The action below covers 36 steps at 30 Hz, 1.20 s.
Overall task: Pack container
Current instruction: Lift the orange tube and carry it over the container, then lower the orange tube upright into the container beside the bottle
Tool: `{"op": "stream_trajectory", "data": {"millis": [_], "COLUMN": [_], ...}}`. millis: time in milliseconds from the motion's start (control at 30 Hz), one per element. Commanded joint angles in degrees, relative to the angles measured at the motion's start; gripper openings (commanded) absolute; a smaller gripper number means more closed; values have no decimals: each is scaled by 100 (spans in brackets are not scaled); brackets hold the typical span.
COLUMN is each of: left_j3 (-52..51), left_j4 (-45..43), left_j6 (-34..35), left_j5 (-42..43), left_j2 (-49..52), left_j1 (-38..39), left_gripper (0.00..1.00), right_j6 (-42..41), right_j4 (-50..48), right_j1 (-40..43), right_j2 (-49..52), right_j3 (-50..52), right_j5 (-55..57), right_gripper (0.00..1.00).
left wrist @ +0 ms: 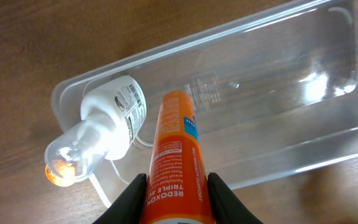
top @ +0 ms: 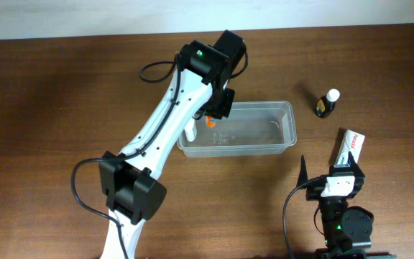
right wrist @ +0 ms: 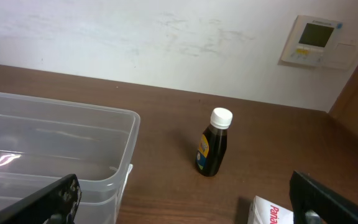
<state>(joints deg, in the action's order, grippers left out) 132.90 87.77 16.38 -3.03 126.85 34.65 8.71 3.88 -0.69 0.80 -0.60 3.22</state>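
Observation:
The clear plastic container [top: 264, 133] lies mid-table. My left gripper [top: 218, 108] hangs over its left end, shut on an orange Redoxon tube [left wrist: 176, 155] that points down toward the container [left wrist: 278, 74]. Both black fingers [left wrist: 132, 196] press the tube's sides. A white bottle with a clear cap [left wrist: 107, 121] lies at that same end, its cap poking over the rim. My right gripper [top: 340, 176] rests near the table's front right, open and holding nothing. In its wrist view the right gripper [right wrist: 185, 205] faces a small dark bottle.
A small dark bottle with a white cap [top: 327, 103] stands right of the container, and shows as the dark bottle [right wrist: 214, 143] in the right wrist view. A white box with red print [top: 351, 147] lies just ahead of the right gripper.

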Motion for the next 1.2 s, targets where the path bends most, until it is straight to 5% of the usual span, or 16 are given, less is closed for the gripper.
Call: {"op": "stream_trajectory", "data": {"millis": [0,1167], "left_j3": [-173,-1207], "left_j4": [-131,-1003], "left_j6": [96,372], "left_j5": [-20,-114], "left_j2": [-184,-162], "left_j1": [9,7], "left_gripper": [22,22], "right_j6": [-87,-87], "right_j4": [44,44], "right_j1": [-44,-44], "right_j2": [-39,-39], "right_j3": [28,28], "right_j5": [90,90], "right_gripper": [98,98]}}
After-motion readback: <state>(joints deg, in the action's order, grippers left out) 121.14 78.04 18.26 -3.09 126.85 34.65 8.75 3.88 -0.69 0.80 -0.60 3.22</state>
